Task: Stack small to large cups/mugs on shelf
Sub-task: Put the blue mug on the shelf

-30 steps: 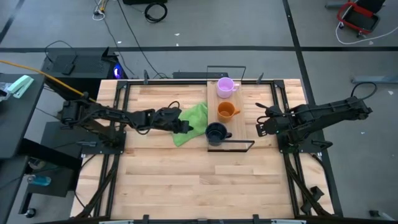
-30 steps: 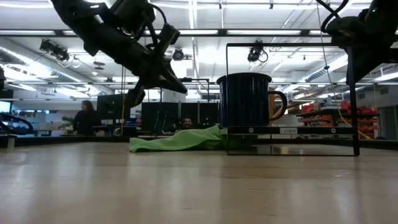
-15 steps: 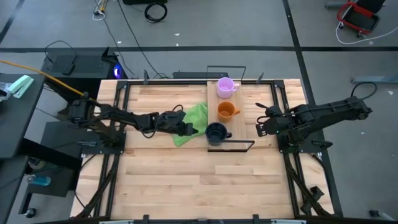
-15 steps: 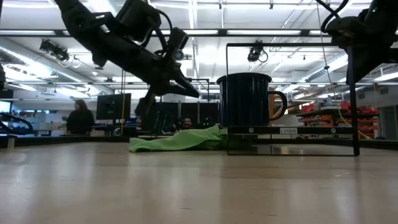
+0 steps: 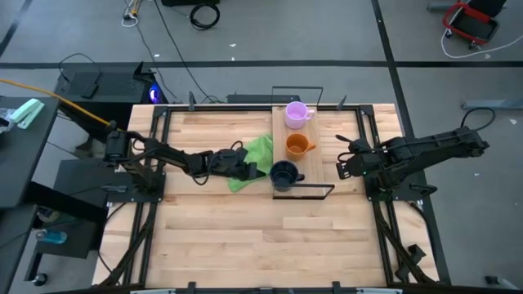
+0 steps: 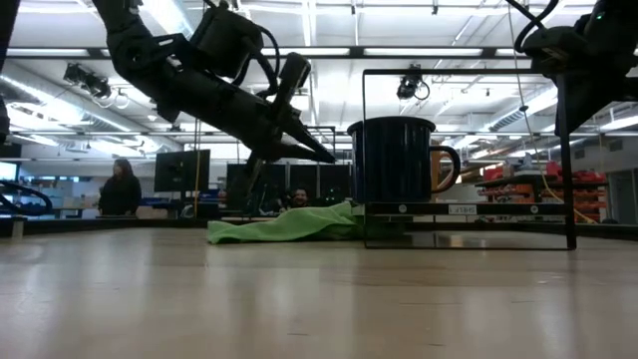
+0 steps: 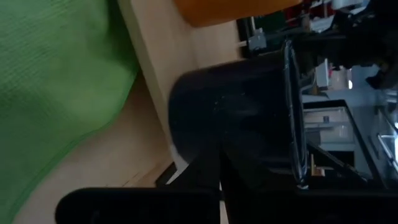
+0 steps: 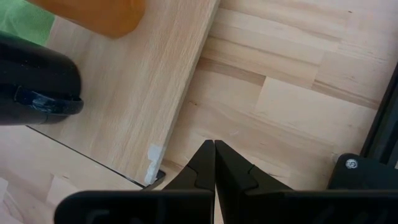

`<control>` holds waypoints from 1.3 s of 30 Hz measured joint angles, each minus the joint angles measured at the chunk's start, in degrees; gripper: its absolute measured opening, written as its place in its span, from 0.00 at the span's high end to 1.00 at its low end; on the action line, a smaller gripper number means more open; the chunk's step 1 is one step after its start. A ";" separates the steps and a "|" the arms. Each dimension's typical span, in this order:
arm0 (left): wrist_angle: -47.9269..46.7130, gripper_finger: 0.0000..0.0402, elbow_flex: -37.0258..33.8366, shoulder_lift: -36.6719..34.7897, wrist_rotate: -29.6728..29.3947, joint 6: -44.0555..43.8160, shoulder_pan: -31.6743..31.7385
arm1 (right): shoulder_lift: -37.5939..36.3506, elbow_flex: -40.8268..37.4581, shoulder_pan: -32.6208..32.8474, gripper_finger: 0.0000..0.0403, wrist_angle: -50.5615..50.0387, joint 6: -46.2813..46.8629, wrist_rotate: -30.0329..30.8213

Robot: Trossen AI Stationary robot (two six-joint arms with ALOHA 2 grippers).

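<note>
I hold the left pincer (image 5: 248, 170) low over the crumpled green cloth (image 5: 255, 155), fingers together, nosing toward the dark navy mug (image 5: 284, 174) on the light wooden shelf (image 5: 320, 139) — right pincer (image 5: 343, 166) waits together beside it.

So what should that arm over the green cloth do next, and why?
Probably ease a little closer to the dark navy mug and open. The left pincer hangs over the green cloth, tips shut and just short of that mug, which sits on the shelf beside the orange mug. The right pincer waits shut off the shelf's far side.
</note>
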 joint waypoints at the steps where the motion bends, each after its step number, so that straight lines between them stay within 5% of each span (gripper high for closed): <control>1: 0.12 0.98 0.27 0.23 -0.68 -0.24 -0.06 | 0.00 0.00 -0.01 0.98 0.00 0.00 -0.01; 22: -12.70 0.95 11.40 1.42 -0.38 3.67 -0.12 | 0.01 -0.02 -0.01 0.98 0.04 0.00 0.00; 39: -12.42 0.97 23.08 14.08 6.57 3.31 -2.00 | 0.01 -0.02 0.00 0.98 0.90 0.02 -0.01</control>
